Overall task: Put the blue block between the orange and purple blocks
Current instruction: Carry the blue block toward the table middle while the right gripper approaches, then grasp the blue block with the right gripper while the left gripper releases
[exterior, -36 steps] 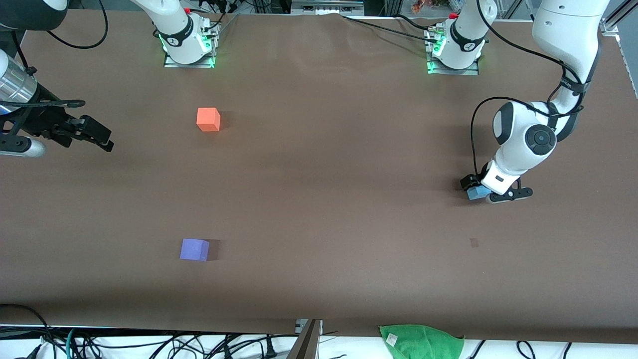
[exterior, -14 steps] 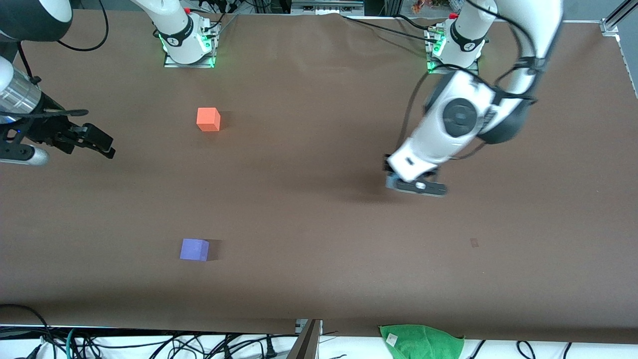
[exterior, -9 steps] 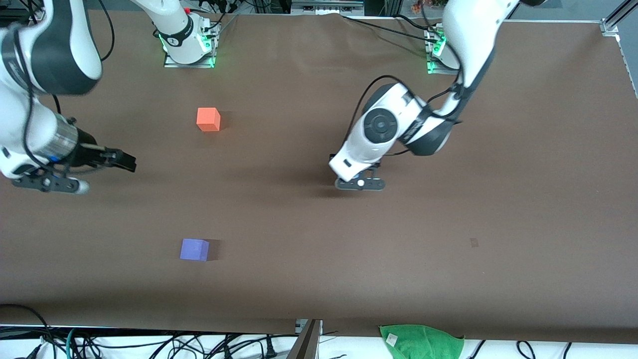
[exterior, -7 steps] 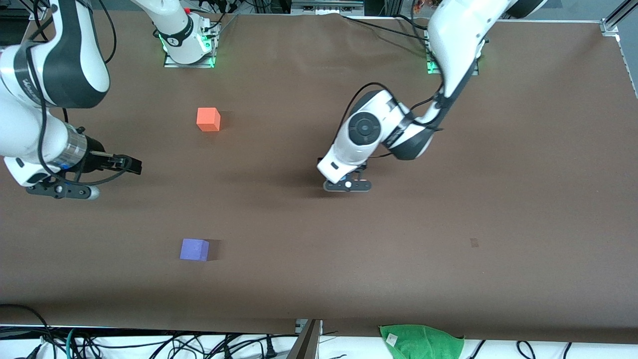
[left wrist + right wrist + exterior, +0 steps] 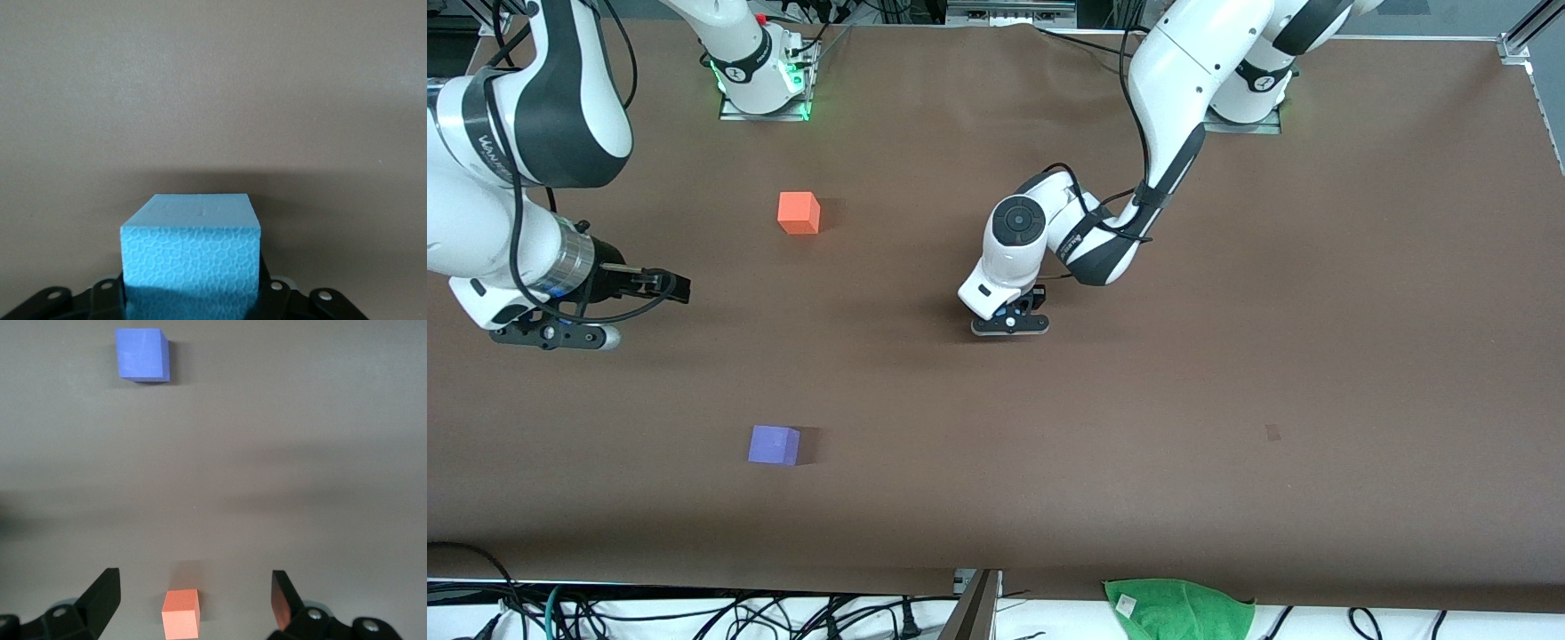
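The orange block point(image 5: 799, 213) and the purple block point(image 5: 774, 444) sit apart on the brown table point(image 5: 1227, 498), the purple one nearer the front camera. My left gripper point(image 5: 1009, 313) is over the middle of the table, opening around the sky-blue block point(image 5: 190, 250), which is almost hidden under the hand in the front view. My right gripper point(image 5: 669, 286) is open and empty over the right arm's end of the table. Its wrist view shows the orange block point(image 5: 181, 613) low between the open fingers point(image 5: 100, 597) and the purple block point(image 5: 141, 355) farther off.
A green cloth point(image 5: 1178, 609) lies off the table's front edge among cables. The two arm bases point(image 5: 760, 80) stand along the edge farthest from the camera. A small dark mark point(image 5: 1272, 433) is on the table toward the left arm's end.
My left gripper has carried the blue block from the left arm's end to the table's middle. My right arm has swung in, its gripper a little closer to the blocks.
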